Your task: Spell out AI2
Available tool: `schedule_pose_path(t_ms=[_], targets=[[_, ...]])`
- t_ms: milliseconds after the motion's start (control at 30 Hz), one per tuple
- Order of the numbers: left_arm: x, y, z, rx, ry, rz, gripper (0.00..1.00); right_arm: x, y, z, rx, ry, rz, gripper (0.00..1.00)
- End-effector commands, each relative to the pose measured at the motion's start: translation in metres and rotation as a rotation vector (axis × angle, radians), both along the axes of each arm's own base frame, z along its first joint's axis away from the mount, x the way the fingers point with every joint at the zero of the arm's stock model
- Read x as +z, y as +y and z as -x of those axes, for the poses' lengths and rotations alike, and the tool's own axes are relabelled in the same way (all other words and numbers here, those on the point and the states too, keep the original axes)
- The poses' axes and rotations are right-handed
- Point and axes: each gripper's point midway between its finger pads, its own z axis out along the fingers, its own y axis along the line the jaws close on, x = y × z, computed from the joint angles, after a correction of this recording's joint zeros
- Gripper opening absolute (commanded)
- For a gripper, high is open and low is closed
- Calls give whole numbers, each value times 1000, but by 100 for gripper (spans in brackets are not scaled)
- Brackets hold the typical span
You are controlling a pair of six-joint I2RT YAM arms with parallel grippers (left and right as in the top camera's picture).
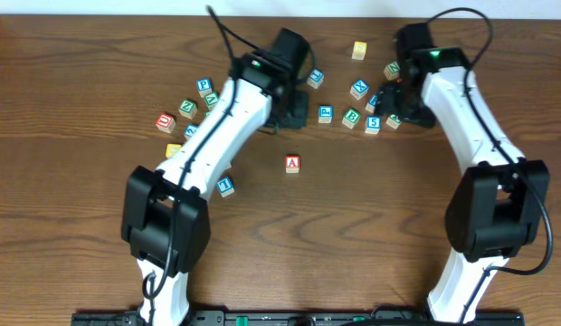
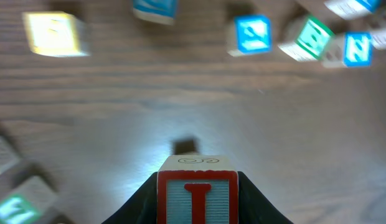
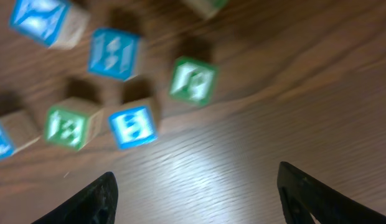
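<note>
Wide open around the A block (image 1: 292, 164), bare wood down to the near edge between both arms. Blocked at the far side by a tight row of blocks (image 1: 351, 118). Hemmed on the left by the left arm (image 1: 217, 127) and a loose block cluster (image 1: 187, 109) beyond it

A red-lettered A block (image 1: 292, 164) sits alone near the middle of the wooden table (image 1: 72, 235). The left arm (image 1: 222, 122) stretches past it, with a blue-lettered block (image 1: 226, 186) just beside that arm. The right arm (image 1: 470, 109) ends at a cluster that includes a green B block (image 1: 351, 118) and a blue 5 block (image 1: 373, 124). A yellow block (image 1: 359, 50) stands apart from the cluster.
</note>
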Motion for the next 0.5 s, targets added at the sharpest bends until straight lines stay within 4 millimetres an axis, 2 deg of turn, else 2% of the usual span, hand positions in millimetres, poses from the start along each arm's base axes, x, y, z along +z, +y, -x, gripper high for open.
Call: schedule_pose_path(t_ms=[0,167,300,467], targets=[[-13,-9,16,5,54,-5,31,12,-31,-1,-58,-29,15,77],[-28,-18,37,-17,100,-30,31,11,-64,1,-138,-25,1,76],[-38,-22,46,18,125,-30,31,11,-70,2,-160,-24,-40,76],[-51,-25,48,42,108,-54,31,10,-71,3,-164,-21,-43,76]])
